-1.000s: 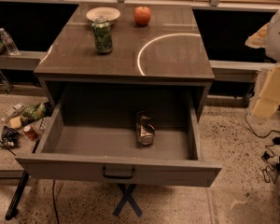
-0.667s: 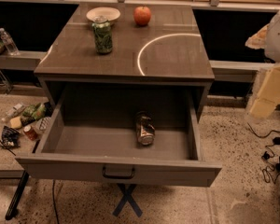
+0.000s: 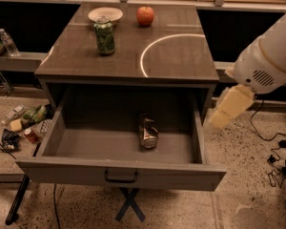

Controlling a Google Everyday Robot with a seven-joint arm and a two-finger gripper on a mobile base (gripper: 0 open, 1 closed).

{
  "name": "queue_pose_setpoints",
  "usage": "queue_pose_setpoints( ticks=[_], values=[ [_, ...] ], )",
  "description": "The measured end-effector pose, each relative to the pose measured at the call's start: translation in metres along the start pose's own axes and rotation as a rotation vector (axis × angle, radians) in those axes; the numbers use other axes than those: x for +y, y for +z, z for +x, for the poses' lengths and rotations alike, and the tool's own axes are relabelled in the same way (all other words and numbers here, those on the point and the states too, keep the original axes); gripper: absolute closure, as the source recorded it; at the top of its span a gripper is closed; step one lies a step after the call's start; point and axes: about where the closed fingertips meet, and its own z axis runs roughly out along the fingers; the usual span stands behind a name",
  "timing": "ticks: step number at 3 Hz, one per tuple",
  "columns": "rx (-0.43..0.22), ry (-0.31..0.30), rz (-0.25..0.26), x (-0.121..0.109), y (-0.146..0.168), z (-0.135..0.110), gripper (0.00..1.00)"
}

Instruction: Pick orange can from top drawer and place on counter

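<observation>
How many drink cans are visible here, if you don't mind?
3: the green can stands on the counter; the orange can lies in the top drawer; a red can is on the floor at left. The gripper hangs right of it. Floor litter may hide more.

I see the orange can [image 3: 148, 131] lying in the top drawer [image 3: 119, 173]; green can [image 3: 105, 36], bowl [image 3: 105, 14], apple [image 3: 145, 15] on the counter [image 3: 171, 56] behind; gripper [image 3: 229, 108] off to the drawer's right.
</observation>
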Motion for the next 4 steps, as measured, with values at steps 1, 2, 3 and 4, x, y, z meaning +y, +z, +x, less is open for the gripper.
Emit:
queue_pose_setpoints(
  ticks=[1,2,3,4],
  values=[
    [-0.048,0.162,-0.029,0.003,0.049,-0.015,0.00],
    [-0.039,0.344,-0.020,-0.005,0.112,-0.032,0.00],
    [0.000,0.446,-0.025,-0.014,0.155,-0.048,0.00],
    [0.004,0.523,-0.027,-0.012,0.157,-0.052,0.00]
  ],
)
